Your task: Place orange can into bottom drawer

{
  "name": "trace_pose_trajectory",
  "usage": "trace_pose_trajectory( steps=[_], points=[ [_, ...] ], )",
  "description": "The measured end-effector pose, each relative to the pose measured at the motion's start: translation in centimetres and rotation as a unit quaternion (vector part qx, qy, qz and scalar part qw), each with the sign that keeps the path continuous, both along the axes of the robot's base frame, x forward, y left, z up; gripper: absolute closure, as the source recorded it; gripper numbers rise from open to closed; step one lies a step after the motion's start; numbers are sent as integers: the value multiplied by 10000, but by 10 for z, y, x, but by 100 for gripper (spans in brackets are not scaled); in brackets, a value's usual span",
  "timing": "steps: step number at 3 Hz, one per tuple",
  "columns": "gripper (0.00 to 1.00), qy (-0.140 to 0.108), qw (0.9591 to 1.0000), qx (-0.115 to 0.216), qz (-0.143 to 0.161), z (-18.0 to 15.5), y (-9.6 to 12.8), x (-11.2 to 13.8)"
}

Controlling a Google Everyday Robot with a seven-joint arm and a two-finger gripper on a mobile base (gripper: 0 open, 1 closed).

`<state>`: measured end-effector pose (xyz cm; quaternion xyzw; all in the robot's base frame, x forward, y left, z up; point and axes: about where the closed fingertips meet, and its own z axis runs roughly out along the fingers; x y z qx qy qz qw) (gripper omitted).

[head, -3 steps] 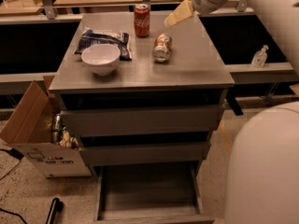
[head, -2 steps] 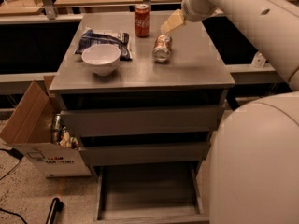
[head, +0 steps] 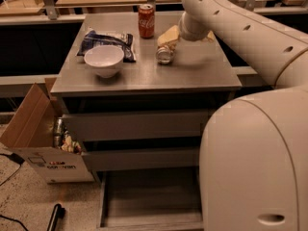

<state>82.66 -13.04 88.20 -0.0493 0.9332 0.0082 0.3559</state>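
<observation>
The orange can (head: 164, 55) lies on its side on the grey cabinet top (head: 192, 73), right of centre, its silver end facing me. My gripper (head: 168, 35) is at the can's far end, right over it and touching or nearly touching it. The white arm reaches in from the upper right. The bottom drawer (head: 151, 198) is pulled open at floor level below the cabinet front; its flat grey floor holds nothing. The two shallower drawers above it are shut.
A red cola can (head: 146, 20) stands upright just left of and behind my gripper. A white bowl (head: 104, 60) and a blue snack bag (head: 107, 39) sit on the left half of the top. An open cardboard box (head: 41, 141) stands on the floor to the left. My white body fills the right foreground.
My gripper has moved left and down from beside the red cola can onto the far end of the orange can. The can has not moved.
</observation>
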Motion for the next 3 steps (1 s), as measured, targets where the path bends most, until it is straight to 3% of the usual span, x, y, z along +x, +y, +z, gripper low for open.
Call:
trace_pose_trajectory(
  steps=[1, 3],
  points=[
    [0, 213, 9985, 452, -220, -24, 13, 4],
    [0, 279, 9975, 608, -240, -31, 20, 6]
  ],
)
